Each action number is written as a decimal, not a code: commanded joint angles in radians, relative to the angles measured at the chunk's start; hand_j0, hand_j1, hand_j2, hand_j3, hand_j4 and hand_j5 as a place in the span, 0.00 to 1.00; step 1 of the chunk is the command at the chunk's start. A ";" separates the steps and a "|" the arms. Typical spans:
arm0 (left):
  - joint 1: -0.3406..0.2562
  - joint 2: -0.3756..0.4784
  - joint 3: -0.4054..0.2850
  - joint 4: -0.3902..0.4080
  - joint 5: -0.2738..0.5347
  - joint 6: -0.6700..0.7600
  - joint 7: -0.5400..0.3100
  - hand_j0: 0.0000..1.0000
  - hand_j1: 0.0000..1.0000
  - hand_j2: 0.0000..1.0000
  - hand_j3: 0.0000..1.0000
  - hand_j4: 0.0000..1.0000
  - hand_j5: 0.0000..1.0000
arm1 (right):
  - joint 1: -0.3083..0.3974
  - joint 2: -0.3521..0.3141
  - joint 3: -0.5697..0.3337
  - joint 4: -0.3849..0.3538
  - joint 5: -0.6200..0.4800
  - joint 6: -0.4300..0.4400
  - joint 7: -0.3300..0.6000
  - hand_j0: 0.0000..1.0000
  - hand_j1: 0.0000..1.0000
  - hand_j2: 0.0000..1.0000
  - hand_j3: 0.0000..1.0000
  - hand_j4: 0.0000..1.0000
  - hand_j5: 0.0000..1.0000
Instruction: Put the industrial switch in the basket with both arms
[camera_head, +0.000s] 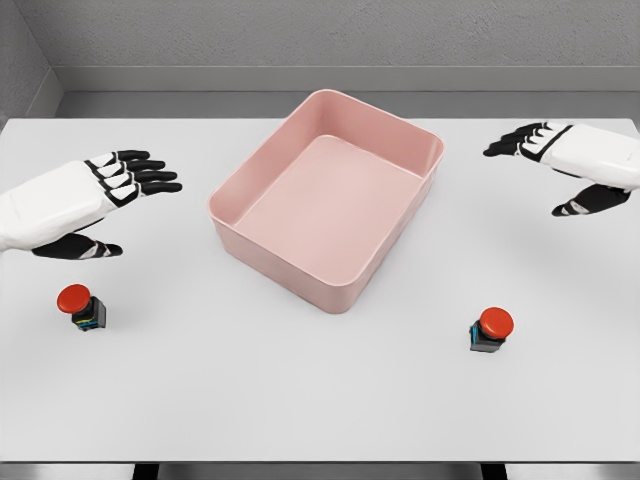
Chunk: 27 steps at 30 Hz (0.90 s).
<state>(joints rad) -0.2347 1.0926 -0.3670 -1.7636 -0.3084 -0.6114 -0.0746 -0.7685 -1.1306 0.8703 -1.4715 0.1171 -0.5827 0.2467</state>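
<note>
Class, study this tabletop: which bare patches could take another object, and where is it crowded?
Free: the front strip of the table between the left switch and the right switch, and the back corners beside the basket. Tighter: beside the basket's flanks, where the open left hand and right hand hover, each with a switch nearer the front.

Left hand (105, 195): smooth white shell over forearm and back of hand, black fingers banded white at the knuckles, black thumb. Right hand (565, 160) matched it. No cables or markings were discernible.
</note>
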 joint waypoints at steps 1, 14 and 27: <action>0.000 0.003 0.000 0.000 0.009 0.000 0.001 1.00 1.00 1.00 1.00 1.00 1.00 | 0.002 -0.005 0.003 -0.009 -0.007 0.003 -0.004 1.00 1.00 1.00 1.00 1.00 1.00; 0.080 0.164 0.020 0.036 -0.038 0.000 -0.047 1.00 1.00 1.00 1.00 1.00 1.00 | 0.072 -0.100 0.006 -0.032 -0.007 -0.028 -0.014 1.00 1.00 1.00 1.00 1.00 1.00; 0.210 0.190 0.040 0.098 -0.064 0.000 -0.034 1.00 1.00 1.00 1.00 1.00 1.00 | 0.170 -0.153 0.006 -0.153 -0.005 -0.028 -0.006 1.00 1.00 1.00 1.00 1.00 1.00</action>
<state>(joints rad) -0.0138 1.2752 -0.3276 -1.6614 -0.3795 -0.6116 -0.1120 -0.5968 -1.2806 0.8775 -1.6058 0.1186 -0.6122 0.2410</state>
